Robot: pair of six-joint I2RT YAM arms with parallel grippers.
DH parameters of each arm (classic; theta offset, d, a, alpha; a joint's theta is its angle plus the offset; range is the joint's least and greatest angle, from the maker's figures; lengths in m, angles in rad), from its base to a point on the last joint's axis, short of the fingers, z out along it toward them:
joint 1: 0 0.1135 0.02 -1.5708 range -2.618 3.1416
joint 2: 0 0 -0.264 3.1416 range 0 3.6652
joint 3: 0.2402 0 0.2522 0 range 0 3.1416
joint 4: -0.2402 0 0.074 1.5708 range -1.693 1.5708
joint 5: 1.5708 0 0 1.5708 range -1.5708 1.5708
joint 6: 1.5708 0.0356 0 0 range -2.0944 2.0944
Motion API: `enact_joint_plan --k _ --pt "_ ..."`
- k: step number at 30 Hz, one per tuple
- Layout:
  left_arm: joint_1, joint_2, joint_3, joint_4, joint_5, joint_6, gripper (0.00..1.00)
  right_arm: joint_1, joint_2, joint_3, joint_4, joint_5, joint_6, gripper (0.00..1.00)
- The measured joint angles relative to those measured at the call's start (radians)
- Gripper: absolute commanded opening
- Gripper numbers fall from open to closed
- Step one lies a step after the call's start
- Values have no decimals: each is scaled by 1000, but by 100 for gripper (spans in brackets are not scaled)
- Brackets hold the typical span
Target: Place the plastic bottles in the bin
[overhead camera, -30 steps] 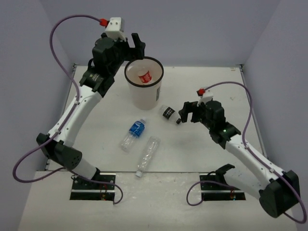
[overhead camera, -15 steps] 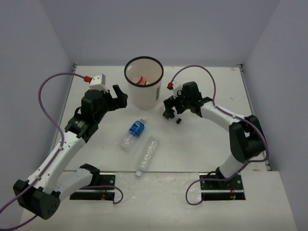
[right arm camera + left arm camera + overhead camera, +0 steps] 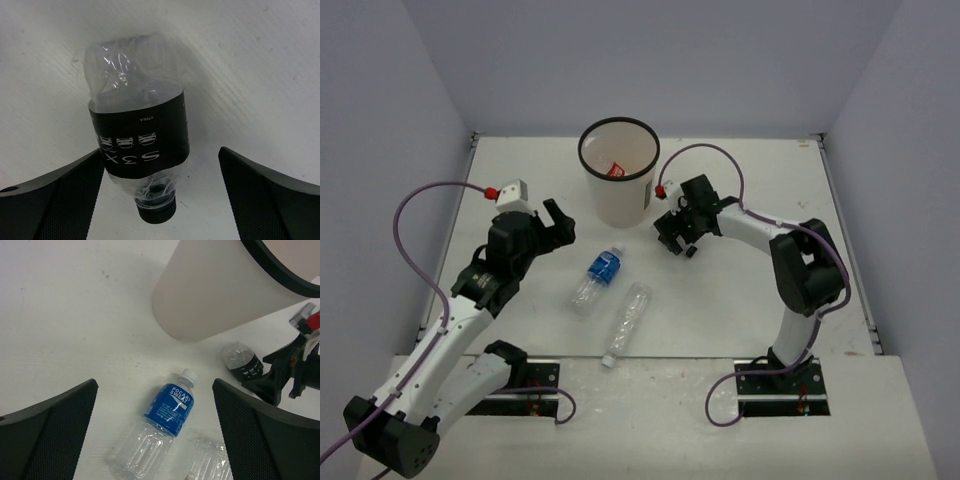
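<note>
The white bin (image 3: 617, 195) with a black rim stands at the back middle; something red (image 3: 616, 170) lies inside it. The blue-labelled bottle (image 3: 601, 273) and the clear unlabelled bottle (image 3: 626, 322) lie on the table in front of it. My left gripper (image 3: 555, 225) is open and empty, above and left of the blue-labelled bottle (image 3: 169, 407). My right gripper (image 3: 675, 235) is open, low over the black-labelled bottle (image 3: 140, 135), which lies between its fingers, black cap toward the camera. It also shows in the left wrist view (image 3: 243, 362). The orange bottle is out of view.
The bin's wall (image 3: 215, 295) is close ahead of the left gripper. The right gripper (image 3: 285, 375) sits just right of the bin. Grey walls enclose the white table (image 3: 500, 290) on three sides. Purple cables loop from both arms.
</note>
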Motion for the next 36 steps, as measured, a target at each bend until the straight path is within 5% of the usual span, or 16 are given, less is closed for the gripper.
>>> enact_joint_plan --k 3,7,12,18,22,28,33,36 --pt "0 -35 -23 1 -13 -5 100 0 43 0 -24 13 -25 86" --pt "0 -38 -41 -1 -18 -5 100 0 67 4 -41 15 -44 41" --pt "0 -17 -48 0 -14 -15 100 0 54 -6 -30 13 -38 2" --pt "0 23 -50 2 21 -29 100 0 -171 -164 -14 58 45 1" --pt "0 35 -64 16 72 -31 100 1 -362 -119 -73 155 134 2" --pt "0 48 -121 24 114 -42 100 4 -381 292 -193 255 277 11" --pt "0 78 -142 37 191 -49 100 69 -197 786 -298 276 316 14" --pt "0 84 -161 52 243 -48 100 123 -55 1005 -335 291 324 37"
